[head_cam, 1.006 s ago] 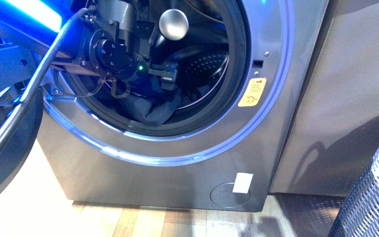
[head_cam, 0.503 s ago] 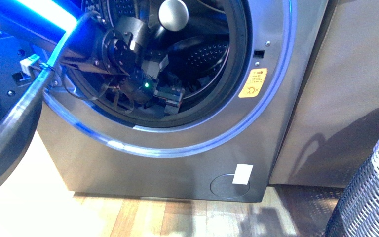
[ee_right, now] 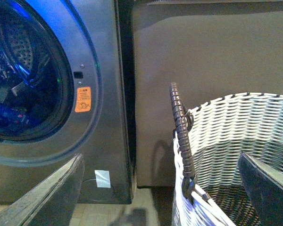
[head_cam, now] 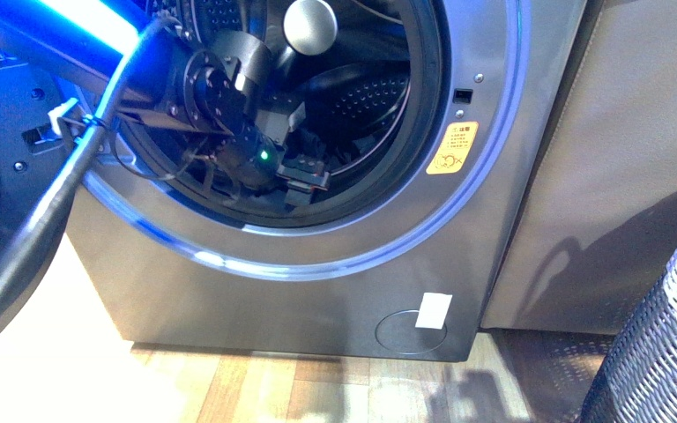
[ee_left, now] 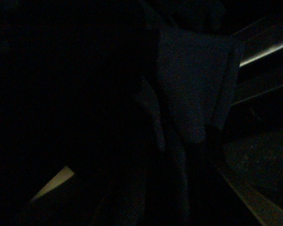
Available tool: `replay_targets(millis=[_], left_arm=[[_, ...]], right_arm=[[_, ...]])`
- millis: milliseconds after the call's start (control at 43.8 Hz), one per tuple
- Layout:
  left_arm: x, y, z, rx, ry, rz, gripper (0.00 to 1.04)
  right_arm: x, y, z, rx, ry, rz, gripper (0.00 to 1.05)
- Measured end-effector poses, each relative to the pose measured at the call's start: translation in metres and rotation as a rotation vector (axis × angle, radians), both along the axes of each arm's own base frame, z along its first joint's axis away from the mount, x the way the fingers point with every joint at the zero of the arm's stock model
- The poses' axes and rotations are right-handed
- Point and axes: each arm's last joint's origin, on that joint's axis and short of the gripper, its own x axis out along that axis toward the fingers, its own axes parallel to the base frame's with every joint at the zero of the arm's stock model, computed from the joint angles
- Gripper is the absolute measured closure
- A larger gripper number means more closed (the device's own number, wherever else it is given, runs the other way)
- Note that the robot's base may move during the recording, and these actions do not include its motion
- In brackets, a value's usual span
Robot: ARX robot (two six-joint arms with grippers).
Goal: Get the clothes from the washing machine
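Now: your left end effector (head_cam: pixel 304 176) sits deep inside the washing machine (head_cam: pixel 494 176), going for clothes.
Grip: you cannot tell.
Next: pinch fabric, withdraw.

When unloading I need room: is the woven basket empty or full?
Empty as far as visible: the woven basket shows only bare weave inside; a finger of the right gripper hides part.
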Motion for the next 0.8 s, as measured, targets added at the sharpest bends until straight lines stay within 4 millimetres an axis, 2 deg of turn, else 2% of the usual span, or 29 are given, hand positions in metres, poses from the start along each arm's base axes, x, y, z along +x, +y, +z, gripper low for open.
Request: replay_targets(millis=[160,206,457,571,686,800], left_arm=[[-0.004,0.006,-0.003,-0.001,-0.056,0.027,0.91],[-0.006,0.007,-0.003,-0.005,-0.084,0.032,0.94],[-0.028,0.013,0.007,-0.005,-0.225,0.057,0.95],[-0.043,0.016,0.023,-0.011,-0.295,0.046,0.95],[-0.071,0.020,0.051,-0.042,-0.380,0.002,0.95],[-0.095,0.022,0.065,-0.064,-0.424,-0.034,0.95]], right_arm=[[0.000,0.000,0.000,0.000,0.000,0.000,0.07],[0.000,0.000,0.000,0.000,0.000,0.000,0.07],[0.000,0.000,0.000,0.000,0.000,0.000,0.07],[0.000,0.000,0.000,0.000,0.000,0.000,0.07],[0.000,0.000,0.000,0.000,0.000,0.000,0.07],[0.000,0.000,0.000,0.000,0.000,0.000,0.07]])
